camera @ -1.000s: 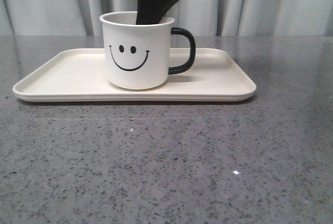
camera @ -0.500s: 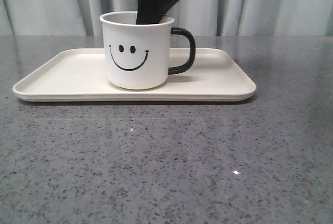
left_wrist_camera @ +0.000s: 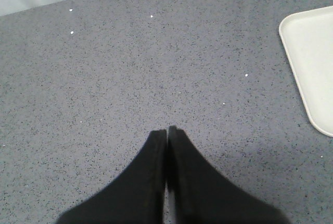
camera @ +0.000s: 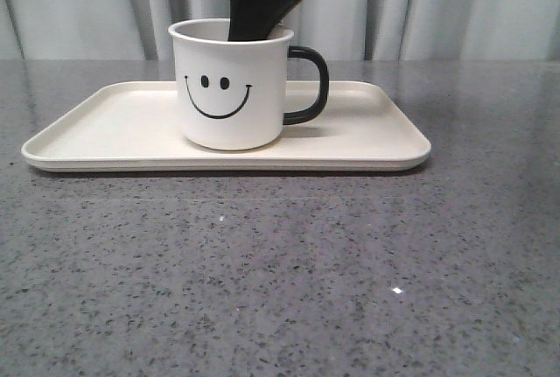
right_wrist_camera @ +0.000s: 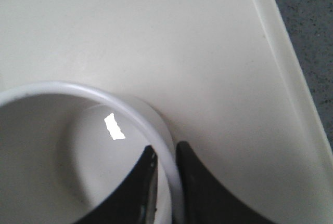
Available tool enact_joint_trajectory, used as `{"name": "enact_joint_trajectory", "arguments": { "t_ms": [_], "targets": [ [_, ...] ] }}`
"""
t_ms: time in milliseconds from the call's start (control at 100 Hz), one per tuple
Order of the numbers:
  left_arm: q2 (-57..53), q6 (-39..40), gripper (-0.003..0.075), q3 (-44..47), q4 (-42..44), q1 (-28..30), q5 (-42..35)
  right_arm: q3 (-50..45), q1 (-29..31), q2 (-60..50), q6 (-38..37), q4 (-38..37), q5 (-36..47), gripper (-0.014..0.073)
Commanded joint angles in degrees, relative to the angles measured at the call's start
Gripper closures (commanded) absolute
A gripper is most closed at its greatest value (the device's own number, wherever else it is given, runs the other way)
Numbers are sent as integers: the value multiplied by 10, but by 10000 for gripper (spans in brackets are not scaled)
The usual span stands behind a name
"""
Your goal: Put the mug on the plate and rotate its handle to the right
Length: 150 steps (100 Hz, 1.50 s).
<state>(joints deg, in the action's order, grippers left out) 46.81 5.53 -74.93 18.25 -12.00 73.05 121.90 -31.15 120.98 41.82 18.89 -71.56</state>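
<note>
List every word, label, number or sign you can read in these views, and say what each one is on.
No words, numbers or brand labels can be read in any view.
The only sign is a black smiley face, two dot eyes and a curved mouth, printed on the mug.
The plate, the table and both grippers show no markings.

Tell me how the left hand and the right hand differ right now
The left hand is shut on nothing, fingers pressed together over bare grey table beside the plate. The right hand pinches the mug wall, one finger inside, one outside, over the plate. The left is away from the mug; the right touches it. Both have black fingers.
</note>
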Motion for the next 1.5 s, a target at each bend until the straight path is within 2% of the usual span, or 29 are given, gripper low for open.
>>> {"name": "enact_joint_trajectory", "arguments": {
  "t_ms": [0,430,500,630,720,910,1140,1300,1490],
  "targets": [
    [-1,7,740,-12,6,2,-10,16,0,-35,4,12,-50,451],
    [-1,7,740,-12,5,2,-10,17,0,-36,11,16,-49,448],
    [-1,7,740,-12,5,2,-10,17,0,-36,14,16,-46,412],
    [-1,7,740,-12,5,2,-10,20,0,-39,14,16,-37,291],
    [-1,7,740,-12,5,2,-10,35,0,-39,13,16,-35,250],
    [-1,7,740,-12,5,2,-10,93,0,-43,-7,16,-30,250],
    [-1,7,740,-12,5,2,-10,123,6,-79,-45,16,24,251],
    [-1,7,740,-12,5,2,-10,130,26,-119,-83,18,54,251],
    [-1,7,740,-12,5,2,-18,130,66,-187,-111,42,52,251]
  ]
}}
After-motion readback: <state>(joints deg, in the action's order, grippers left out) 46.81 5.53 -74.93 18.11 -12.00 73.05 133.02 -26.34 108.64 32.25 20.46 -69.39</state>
